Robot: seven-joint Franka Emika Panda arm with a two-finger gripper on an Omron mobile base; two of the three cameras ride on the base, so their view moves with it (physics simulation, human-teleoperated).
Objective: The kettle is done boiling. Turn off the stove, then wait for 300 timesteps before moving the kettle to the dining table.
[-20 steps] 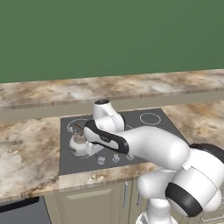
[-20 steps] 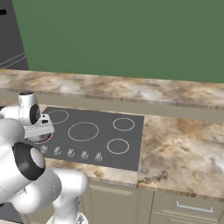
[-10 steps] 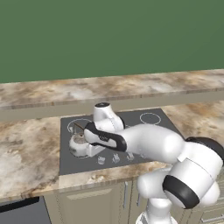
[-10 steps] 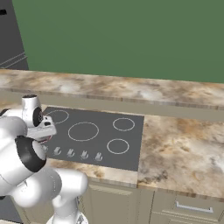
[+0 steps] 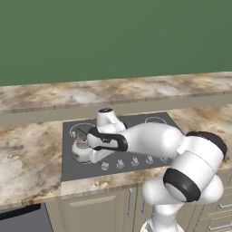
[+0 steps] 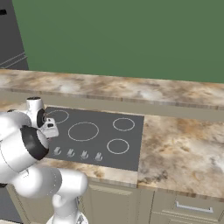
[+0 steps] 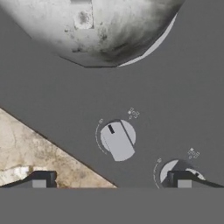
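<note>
Pincer (image 7: 111, 183) was spread wide, holding nothing, hanging low over the front-left of the stove (image 5: 136, 136); one fingertip (image 7: 40, 179) sat over the front marble counter (image 7: 26, 148), the other (image 7: 183, 179) over a knob at the frame's edge. Between them, a little further out, sat a silver knob (image 7: 117, 140) with a dark pointer mark and a dial arc around it. No contact with it that I could see.

Beyond the knob: the kettle (image 7: 92, 26), squat, rounded, mottled silvery metal, sitting on a white ring burner outline at the stove's left side. In the left base view the kettle (image 5: 82, 149) was partly hidden by my wrist; its thin dark handle arched above the lid.

Stove was flat dark grey, with a row of small knobs (image 6: 76, 153) along its front edge. From the right base view the other four rings were bare, giving open room to the right. Front counter edge lay close beneath the pincer.

Furthest out, the dining table (image 6: 131, 87), a long raised veined marble slab, ran behind the stove below a green wall (image 6: 131, 35).
</note>
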